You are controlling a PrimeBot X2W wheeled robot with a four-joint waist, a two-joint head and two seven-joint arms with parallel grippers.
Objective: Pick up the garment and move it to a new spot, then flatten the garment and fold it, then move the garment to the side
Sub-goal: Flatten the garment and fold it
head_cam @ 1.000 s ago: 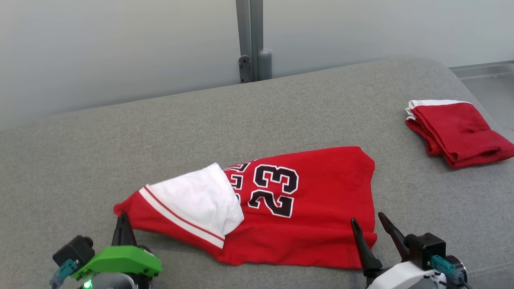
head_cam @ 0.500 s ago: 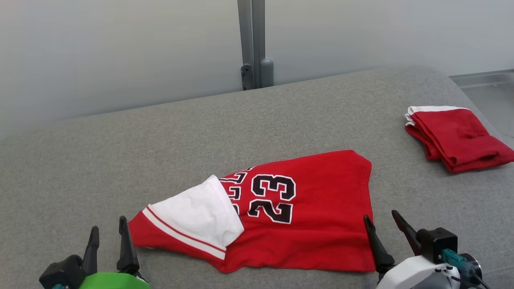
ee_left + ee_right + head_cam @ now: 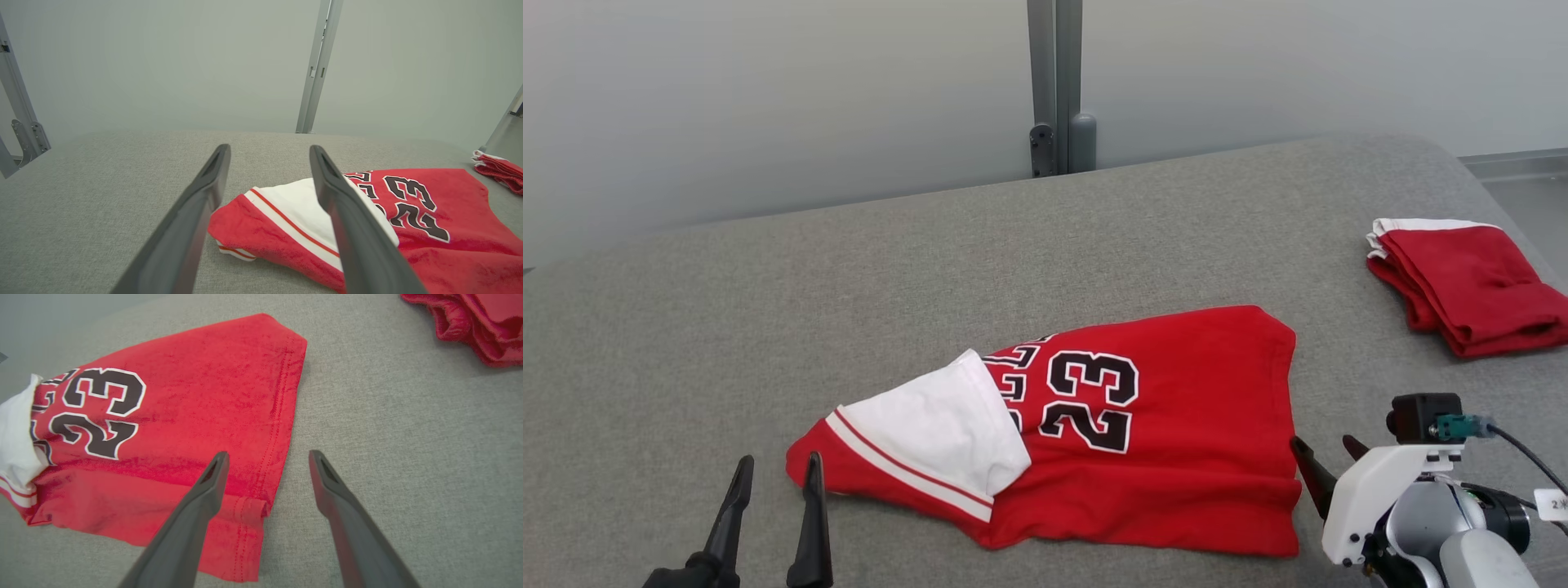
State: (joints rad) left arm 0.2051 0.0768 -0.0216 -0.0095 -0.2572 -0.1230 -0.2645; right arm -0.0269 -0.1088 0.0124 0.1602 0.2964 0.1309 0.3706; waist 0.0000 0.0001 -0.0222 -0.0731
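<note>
The garment (image 3: pixel 1176 408) is a red jersey with a black "23" and a white sleeve folded over its left end. It lies flat on the grey padded table (image 3: pixel 890 269). My left gripper (image 3: pixel 778 465) stands open just off the garment's left corner, touching nothing. In the left wrist view the left gripper (image 3: pixel 269 148) frames the garment's (image 3: pixel 457 196) white sleeve from a short way back. My right gripper (image 3: pixel 1323 445) is open beside the garment's lower right hem. In the right wrist view the right gripper (image 3: pixel 268 453) hovers over the hem corner of the garment (image 3: pixel 204 375).
A second red garment (image 3: pixel 1470 278), folded, lies at the table's far right edge, also in the right wrist view (image 3: pixel 482 322). A grey post (image 3: pixel 1058 90) stands behind the table against the pale wall. Bare grey padding stretches left and behind the jersey.
My left gripper has opened, let go of the garment's left corner and drawn back toward me. The right arm has moved a little to the right and turned. The head camera shifted slightly.
</note>
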